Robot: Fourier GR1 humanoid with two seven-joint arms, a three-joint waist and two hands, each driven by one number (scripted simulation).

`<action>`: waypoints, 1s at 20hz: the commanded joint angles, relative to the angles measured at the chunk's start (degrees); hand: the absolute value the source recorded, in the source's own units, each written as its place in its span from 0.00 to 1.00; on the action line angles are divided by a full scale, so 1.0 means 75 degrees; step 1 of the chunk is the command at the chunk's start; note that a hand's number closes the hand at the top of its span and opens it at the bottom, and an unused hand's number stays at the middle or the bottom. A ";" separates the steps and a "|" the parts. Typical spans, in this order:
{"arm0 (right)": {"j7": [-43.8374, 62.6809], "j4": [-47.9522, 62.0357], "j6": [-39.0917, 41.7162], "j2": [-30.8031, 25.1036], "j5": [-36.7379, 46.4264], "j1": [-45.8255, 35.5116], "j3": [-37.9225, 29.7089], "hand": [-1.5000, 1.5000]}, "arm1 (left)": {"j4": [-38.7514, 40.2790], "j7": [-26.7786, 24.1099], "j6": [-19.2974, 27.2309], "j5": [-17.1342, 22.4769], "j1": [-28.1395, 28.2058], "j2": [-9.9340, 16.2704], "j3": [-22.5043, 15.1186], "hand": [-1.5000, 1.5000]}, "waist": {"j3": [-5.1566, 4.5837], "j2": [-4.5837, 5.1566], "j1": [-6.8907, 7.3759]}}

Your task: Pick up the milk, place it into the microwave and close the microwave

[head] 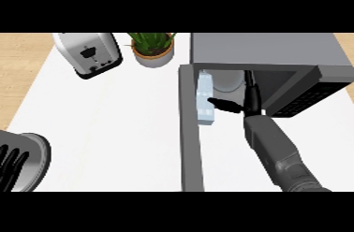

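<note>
The milk, a pale blue and white carton, sits at the left of the microwave's open mouth, right beside the door's hinge side. My right hand is just right of the carton, its thumb pointing left and touching or nearly touching the carton's side. Its fingers run straight up into the cavity, not curled round the carton. The microwave door stands wide open, seen edge-on as a long grey slab reaching toward me. My left hand rests open, fingers up, at the lower left corner.
A white toaster stands at the back left and a potted plant next to it. The microwave's dark keypad panel juts out on the right. White counter stretches left of the door.
</note>
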 commanded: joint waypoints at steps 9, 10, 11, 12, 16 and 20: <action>-0.0923 -0.1250 0.2405 0.0522 -0.0816 0.1847 0.0797 0.00 | -0.0098 -0.0240 -0.0589 -0.0483 0.0223 -0.0330 -0.1314 0.00 | -0.0012 -0.0102 -0.0159; -0.0630 -0.1695 0.2573 0.0523 -0.0745 0.2136 0.0880 0.00 | 0.0092 -0.0092 -0.0641 -0.0524 -0.0109 -0.0306 -0.1175 0.00 | -0.0021 -0.0141 -0.0330; -0.0775 -0.1790 0.2552 0.0524 -0.1010 0.2527 0.1251 0.00 | 0.0045 -0.0207 -0.0899 -0.0374 0.0055 -0.0170 -0.1124 0.00 | -0.0020 -0.0157 -0.0277; -0.0606 -0.2264 0.2566 0.0525 -0.0830 0.2787 0.1292 0.00 | -0.0138 0.0052 -0.0823 -0.0300 0.0196 -0.0333 -0.1365 0.00 | -0.0020 -0.0138 -0.0315; -0.0372 -0.3643 0.2271 0.0526 -0.0600 0.3828 0.1546 0.00 | -0.0392 0.0302 -0.0597 -0.1097 -0.0056 -0.0336 -0.2147 0.00 | -0.0023 -0.0125 -0.0364; -0.0154 -0.5278 0.3235 0.0274 -0.1027 0.5301 0.1612 0.00 | -0.0224 0.0260 -0.0383 -0.1407 -0.0586 -0.0303 -0.2195 1.00 | -0.0030 -0.0146 -0.0503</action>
